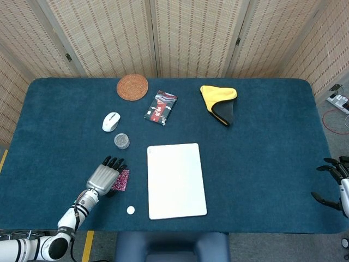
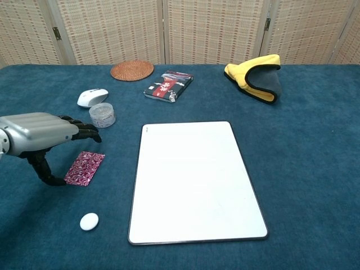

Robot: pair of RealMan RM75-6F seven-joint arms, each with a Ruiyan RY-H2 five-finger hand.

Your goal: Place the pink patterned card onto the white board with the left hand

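The left hand [image 2: 42,135] is seen at the left of the frame, fingers spread and empty, poised over the pink patterned card [image 2: 84,168], which lies flat on the blue table [image 2: 304,146] just left of the white board [image 2: 194,180]. The right hand [image 1: 337,183], fingers apart, is glimpsed at the lower right edge.

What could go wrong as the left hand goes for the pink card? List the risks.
1. The pink patterned card lies flat on the blue table cloth, so the left hand may slide it rather than lift it.
2. The small clear jar and the white pebble sit close by and could get knocked.
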